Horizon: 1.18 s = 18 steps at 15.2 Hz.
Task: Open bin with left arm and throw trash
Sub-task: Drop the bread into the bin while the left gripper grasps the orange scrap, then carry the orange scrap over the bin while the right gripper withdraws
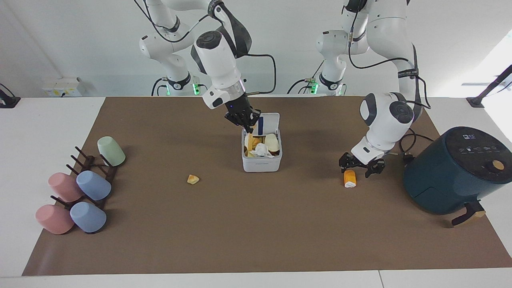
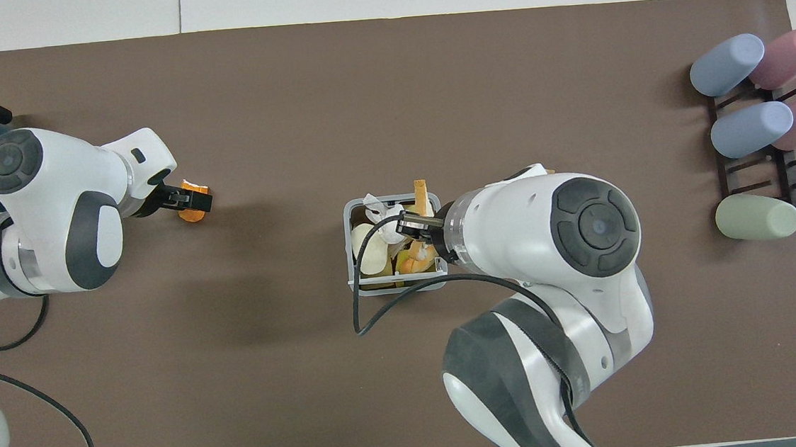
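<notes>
Your right gripper [image 1: 249,127] hangs over the open bin [image 1: 262,165], its fingers pressed together on the bread wedge [image 2: 420,192], which hangs tilted into the bin's mouth, its upper end poking above the rim. Just under the wedge lie the scraps already thrown in and a crumpled white tissue [image 1: 261,149]. The lid [image 1: 262,123] stands upright just beside the gripper, on the robots' side of the bin.

To finish this drop well, I'd get the wedge's lower end clear inside the walls before you let go, and keep off the lid so it doesn't tip shut. The bin looks nearly full, so release low or the piece may roll out.

Your left gripper [image 1: 361,165] is down at the mat with its fingers spread on either side of the orange stub [image 1: 350,178]; whether they touch it I cannot tell. Close only once the stub sits squarely between them.

The yellowish chunk [image 1: 193,179] lies on the mat, well apart from the right gripper, toward the cup rack [image 1: 93,168].
</notes>
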{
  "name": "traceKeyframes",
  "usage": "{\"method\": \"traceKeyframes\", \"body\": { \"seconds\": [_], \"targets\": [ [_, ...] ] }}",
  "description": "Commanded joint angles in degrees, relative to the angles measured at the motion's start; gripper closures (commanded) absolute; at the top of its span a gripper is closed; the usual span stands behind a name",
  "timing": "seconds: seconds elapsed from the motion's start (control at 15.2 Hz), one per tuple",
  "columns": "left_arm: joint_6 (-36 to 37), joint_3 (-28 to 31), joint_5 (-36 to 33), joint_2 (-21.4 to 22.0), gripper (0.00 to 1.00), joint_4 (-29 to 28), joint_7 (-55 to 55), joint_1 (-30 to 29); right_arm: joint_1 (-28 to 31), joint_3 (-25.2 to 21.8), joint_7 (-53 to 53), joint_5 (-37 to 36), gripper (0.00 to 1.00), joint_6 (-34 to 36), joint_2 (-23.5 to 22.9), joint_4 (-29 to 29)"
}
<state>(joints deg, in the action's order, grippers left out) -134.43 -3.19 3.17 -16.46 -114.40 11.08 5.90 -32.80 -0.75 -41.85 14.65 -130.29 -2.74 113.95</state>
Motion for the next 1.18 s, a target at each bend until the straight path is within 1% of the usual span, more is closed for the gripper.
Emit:
{"method": "traceKeyframes", "body": {
  "seconds": [0.0,0.2,0.26,0.33,0.39,0.46,0.53,0.66,0.72,0.86,0.99,1.05,1.12],
  "targets": [
    [-2.5,0.1,-3.5,-2.2,0.00,0.6,0.7,0.2,-1.3,-0.2,0.1,1.3,1.00,-0.1,-1.3,-0.6],
    [-3.5,0.1,-4.0,-2.7,0.00,0.6,0.7,0.1,-1.4,-0.2,2.1,1.3,1.00,-0.2,-1.0,0.7],
    [-3.6,0.0,-4.0,-2.8,0.00,0.6,0.5,0.1,-1.4,-0.2,2.8,1.3,0.62,-0.2,-1.0,1.0],
    [-3.8,0.0,-4.0,-2.8,0.06,0.6,0.3,0.1,-1.4,-0.2,2.9,1.3,0.16,-0.2,-1.0,1.1],
    [-3.9,0.0,-4.0,-2.8,0.22,0.6,0.3,0.1,-1.4,-0.2,2.9,1.3,0.03,-0.2,-1.0,1.1],
    [-3.9,0.0,-4.0,-2.8,0.43,0.6,0.2,0.1,-1.4,-0.2,2.8,1.3,0.00,-0.2,-1.0,1.1],
    [-3.8,0.0,-4.0,-2.8,0.65,0.6,0.2,0.0,-1.3,-0.2,2.8,1.3,0.00,-0.2,-1.0,1.0],
    [-3.6,0.0,-4.0,-2.8,0.92,0.7,0.2,0.1,-1.0,-0.3,2.9,1.2,0.00,-0.1,-1.1,0.7],
    [-3.6,0.0,-4.0,-2.8,1.00,0.7,0.2,0.0,-0.9,-0.2,2.9,0.7,0.00,-0.1,-1.2,0.5],
    [-3.0,0.0,-4.0,-2.8,1.00,1.0,0.1,-0.1,-0.4,-0.3,3.3,0.3,0.00,0.5,-1.4,0.0],
    [-1.6,-0.1,-3.4,-2.7,1.00,2.2,-0.8,-0.2,1.4,-0.4,6.6,-1.3,0.00,1.5,-1.8,-1.3],
    [0.3,-0.2,-3.3,-2.3,1.00,3.6,-1.8,-0.1,3.0,-0.4,9.1,-1.9,0.00,2.0,-2.0,-1.6],
    [4.4,-0.3,-2.4,-2.1,1.00,6.6,-3.7,0.2,4.2,-0.4,11.7,-2.6,0.00,2.1,-2.1,-1.6]
  ]
}}
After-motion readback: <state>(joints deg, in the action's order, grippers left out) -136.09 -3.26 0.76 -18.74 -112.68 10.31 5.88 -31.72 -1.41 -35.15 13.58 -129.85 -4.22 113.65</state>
